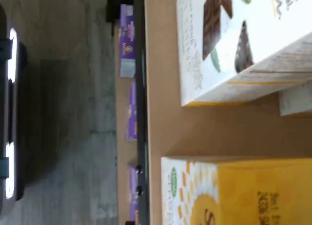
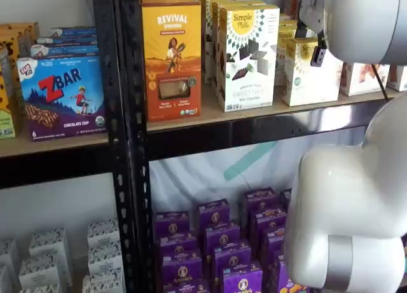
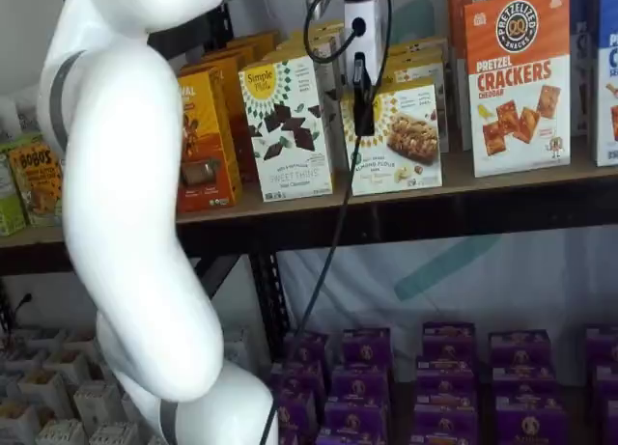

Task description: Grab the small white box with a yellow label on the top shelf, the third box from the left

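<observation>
Nearest the cameras stands the white arm (image 3: pixel 126 223), which fills much of both shelf views because it must reach in from the front, between lens and shelving. Past it, the claw (image 3: pixel 362 102) hangs in front of the top shelf (image 3: pixel 386 218), a white body with black fingers seen edge-on and a cable looping down beside them; no gap can be made out from this side, so I cannot tell whether the claw is open or closed, and nothing appears to be held in it. It sits directly before the small white box (image 3: pixel 396 136), seemingly lined up for the approach rather than touching the carton. That box stands upright at the front edge of the board, between the taller cookie carton (image 3: pixel 288 126) on one side and the orange cracker box (image 3: pixel 517 78) on the other, with like boxes queued behind it so stock faces forward. In a shelf view the small white box (image 2: pixel 308 70) shows its narrow side and yellow top, about half as high as the cookie carton (image 2: pixel 245 54), and the arm's joint hides the claw there in part. The wrist view, turned on its side, gives what neither shelf view does: a look down onto the bare tan board with the small white box (image 1: pixel 243 191) and the cookie carton (image 1: pixel 234 39) apart, a clear strip between them. Farthest down sit purple boxes (image 3: pixel 435 377) on the lower level.
</observation>
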Controlling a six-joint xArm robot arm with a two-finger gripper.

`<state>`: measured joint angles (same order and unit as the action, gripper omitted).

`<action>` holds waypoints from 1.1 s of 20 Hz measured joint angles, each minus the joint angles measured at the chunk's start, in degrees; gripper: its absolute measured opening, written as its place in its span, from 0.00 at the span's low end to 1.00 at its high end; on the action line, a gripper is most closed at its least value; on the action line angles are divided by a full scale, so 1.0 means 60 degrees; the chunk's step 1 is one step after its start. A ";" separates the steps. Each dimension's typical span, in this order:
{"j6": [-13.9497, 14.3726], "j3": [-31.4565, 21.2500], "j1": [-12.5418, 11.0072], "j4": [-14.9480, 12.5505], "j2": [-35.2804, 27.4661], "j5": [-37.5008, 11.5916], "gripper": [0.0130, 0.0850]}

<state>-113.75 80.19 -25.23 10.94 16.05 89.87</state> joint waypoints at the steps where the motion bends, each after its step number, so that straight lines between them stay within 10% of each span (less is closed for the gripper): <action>1: 0.0026 0.0109 0.0034 -0.0122 -0.0104 0.0135 1.00; 16: 0.0303 0.0499 0.0378 -0.0851 -0.0487 0.0726 1.00; 22: 0.0250 0.0309 0.0322 -0.0759 -0.0365 0.0508 0.78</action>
<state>-112.25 82.04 -23.30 6.39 13.86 92.91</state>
